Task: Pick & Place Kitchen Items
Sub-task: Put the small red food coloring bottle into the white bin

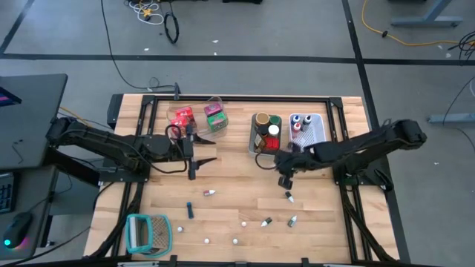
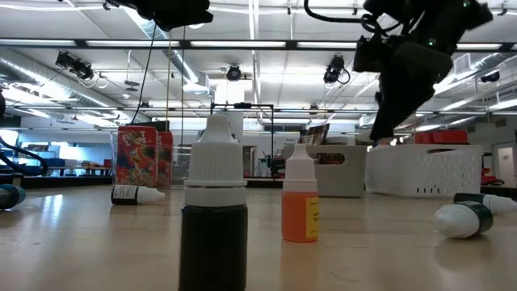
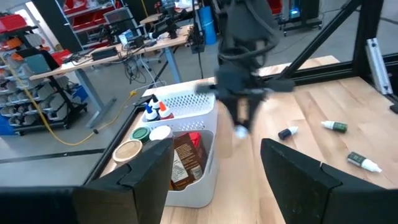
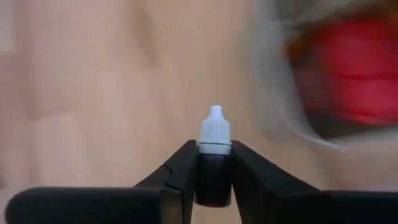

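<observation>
Butcher-block tabletop [image 1: 237, 200] seen from overhead: pale planks in a black frame, grey concrete floor and loose cables around it. The right gripper [image 1: 284, 178] hangs just right of centre; the left gripper [image 1: 194, 157] waits toward 9 o'clock, fingers spread wide and empty. At 12 o'clock stand a clear bin with a red packet [image 1: 182, 117] and a green packet [image 1: 216, 117], a grey bin with jars [image 1: 266, 127], and a white bin [image 1: 317, 127]. Small bottles and white pieces lie scattered toward 6 o'clock, a teal ribbed holder [image 1: 148, 232] at 7.

At table height, a dark bottle with a white cap [image 2: 213, 212] and an orange bottle [image 2: 300, 198] stand upright, backed by a big workshop with ceiling lights.

Past the left wrist, the bins sit at the table's edge, benches and cables beyond.

Past the right wrist, the fingers are pinched on a small dark dropper bottle [image 4: 213, 165], white cap up, above the wood.
</observation>
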You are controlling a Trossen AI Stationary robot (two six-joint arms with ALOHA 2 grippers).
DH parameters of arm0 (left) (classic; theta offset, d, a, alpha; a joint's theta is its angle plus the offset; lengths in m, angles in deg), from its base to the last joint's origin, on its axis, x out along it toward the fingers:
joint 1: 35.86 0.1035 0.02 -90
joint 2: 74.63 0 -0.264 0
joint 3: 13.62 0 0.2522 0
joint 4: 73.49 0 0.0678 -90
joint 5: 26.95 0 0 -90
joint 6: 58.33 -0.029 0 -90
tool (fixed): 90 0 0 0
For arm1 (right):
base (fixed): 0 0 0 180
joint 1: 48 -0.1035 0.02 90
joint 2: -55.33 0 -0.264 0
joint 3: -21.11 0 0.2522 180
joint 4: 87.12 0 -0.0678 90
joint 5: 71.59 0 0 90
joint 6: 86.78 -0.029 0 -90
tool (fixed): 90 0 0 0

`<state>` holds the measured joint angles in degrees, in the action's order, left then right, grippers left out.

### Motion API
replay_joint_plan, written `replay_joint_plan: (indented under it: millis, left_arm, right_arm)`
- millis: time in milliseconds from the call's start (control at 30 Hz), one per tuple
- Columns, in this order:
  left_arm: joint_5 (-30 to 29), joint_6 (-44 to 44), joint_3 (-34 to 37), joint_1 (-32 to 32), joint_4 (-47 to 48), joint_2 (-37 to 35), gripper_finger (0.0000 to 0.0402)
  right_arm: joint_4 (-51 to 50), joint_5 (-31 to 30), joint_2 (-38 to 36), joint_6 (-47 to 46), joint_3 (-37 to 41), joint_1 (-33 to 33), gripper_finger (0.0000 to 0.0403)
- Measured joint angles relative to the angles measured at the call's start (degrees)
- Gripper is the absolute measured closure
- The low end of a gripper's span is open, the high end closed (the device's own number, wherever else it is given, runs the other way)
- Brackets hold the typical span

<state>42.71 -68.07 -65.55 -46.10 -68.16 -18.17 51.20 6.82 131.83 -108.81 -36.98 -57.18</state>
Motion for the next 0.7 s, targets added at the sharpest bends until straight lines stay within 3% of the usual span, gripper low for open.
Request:
replay_joint_plan:
  millis: [233,400,533,700]
  left_arm:
    - [4.19,2.42,0.0,0.0,-0.02,0.0,0.015]
    - [8.93,3.49,0.02,-0.02,-0.06,-0.01,0.015]
    - [9.52,3.48,0.02,0.0,-0.08,0.0,0.015]
    - [9.52,2.87,0.02,-0.01,-0.1,0.0,0.015]
  right_arm:
    - [-17.52,-13.96,-7.97,-0.37,-3.51,2.34,0.031]
    - [-25.75,-22.38,-13.66,-6.86,-3.51,4.92,0.0308]
    - [-32.3,-23.54,-15.62,-14.03,-3.39,7.21,0.0307]
    - [-30.36,-23.47,-15.75,-20.62,2.59,9.92,0.0307]
